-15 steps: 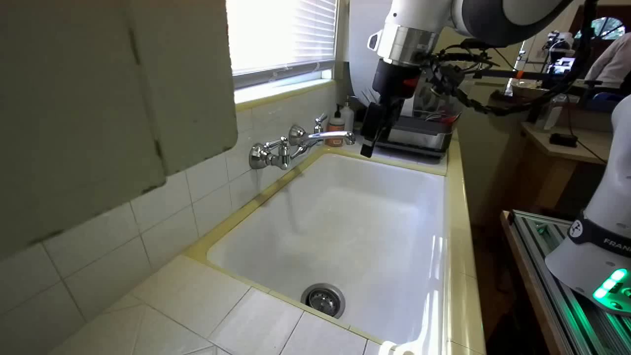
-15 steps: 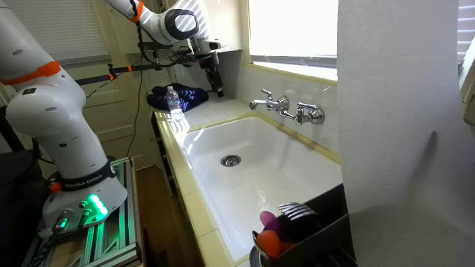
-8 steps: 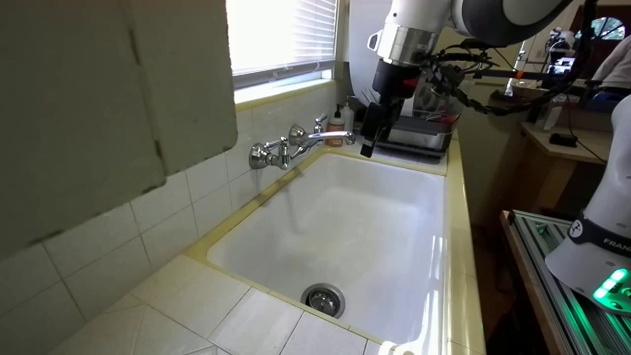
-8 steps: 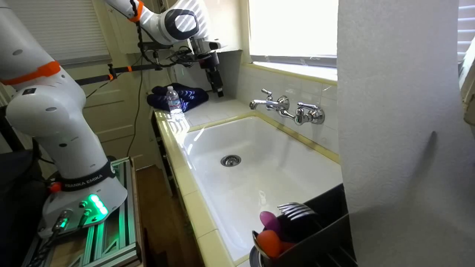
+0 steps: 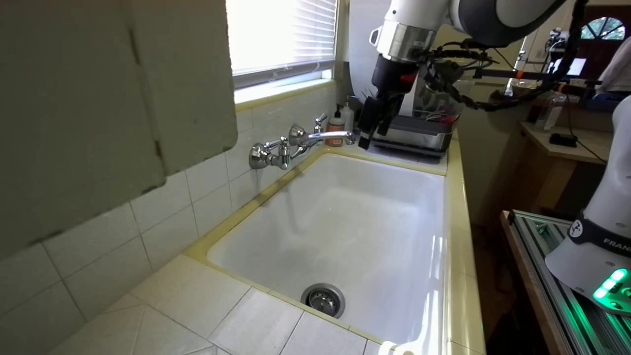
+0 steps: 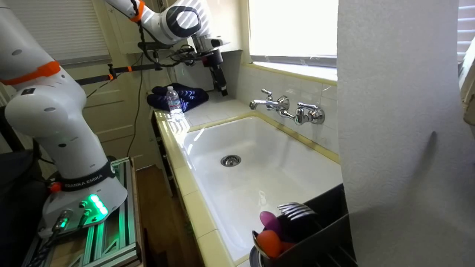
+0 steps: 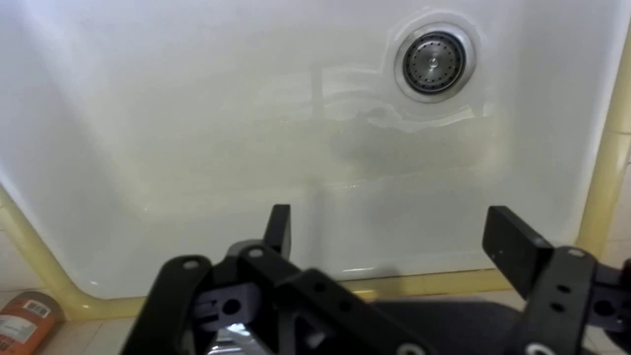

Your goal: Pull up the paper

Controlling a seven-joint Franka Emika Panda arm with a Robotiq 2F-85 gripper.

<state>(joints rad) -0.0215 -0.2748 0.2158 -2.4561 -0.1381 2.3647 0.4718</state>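
Nearest: paper (image 6: 399, 111) hangs at right in exterior view, just beside black utensil holder (image 6: 319, 239). Long axis, as far as we see it, runs upright, broad face toward us; view cuts sheet at top and bottom. Surface plain white, greyed by shade, faintly textured, with dark slanting streak. Beyond: sink (image 6: 256, 185). Farther: gripper (image 7: 387, 212), jaws spread wide, well apart from paper.

In both exterior views, the window (image 6: 293, 29) is overexposed and glare streaks the sink (image 5: 374, 222); my wrist view is dimmer, with soft shadows.
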